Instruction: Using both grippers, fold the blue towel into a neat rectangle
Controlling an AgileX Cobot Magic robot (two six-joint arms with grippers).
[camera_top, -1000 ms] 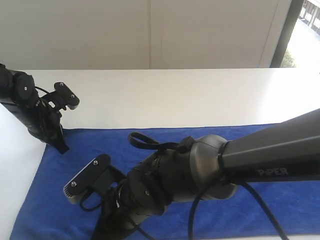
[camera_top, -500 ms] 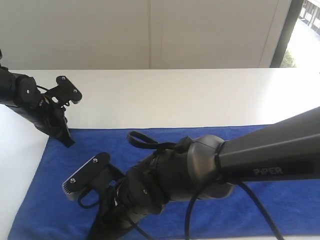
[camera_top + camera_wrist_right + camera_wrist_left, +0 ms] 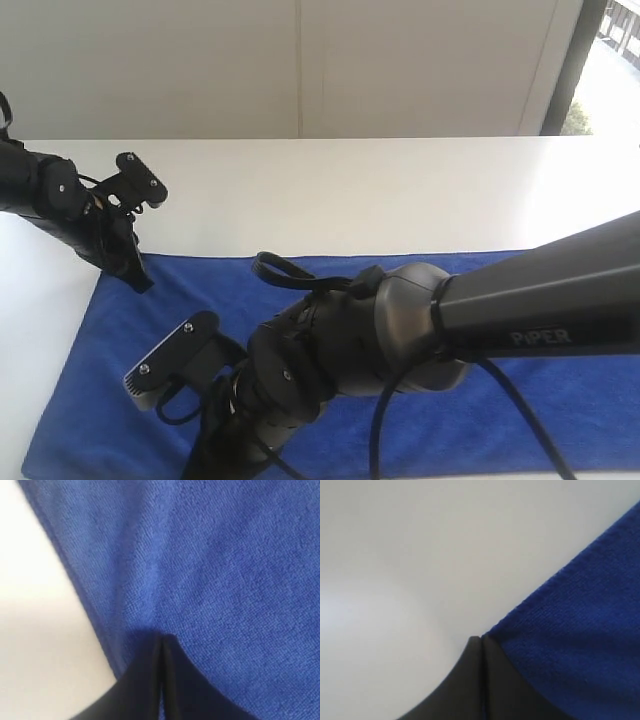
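The left gripper (image 3: 481, 640) has its fingers pressed tight together; a corner of the blue towel (image 3: 560, 400) sits right at its tips, though whether cloth is nipped cannot be told. The right gripper (image 3: 161, 639) is likewise closed, pinching the towel at its tips, the cloth's edge and white table (image 3: 350, 190) just beside

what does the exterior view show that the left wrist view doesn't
Only the exterior view: the big black right arm stretched over the deep blue fuzzy microfibre towel, plus the pale wall behind. Only the left wrist view: the closed dark fingers tipped right at the towel's edge. Both: that towel, the plain white table and the black left gripper, shut.
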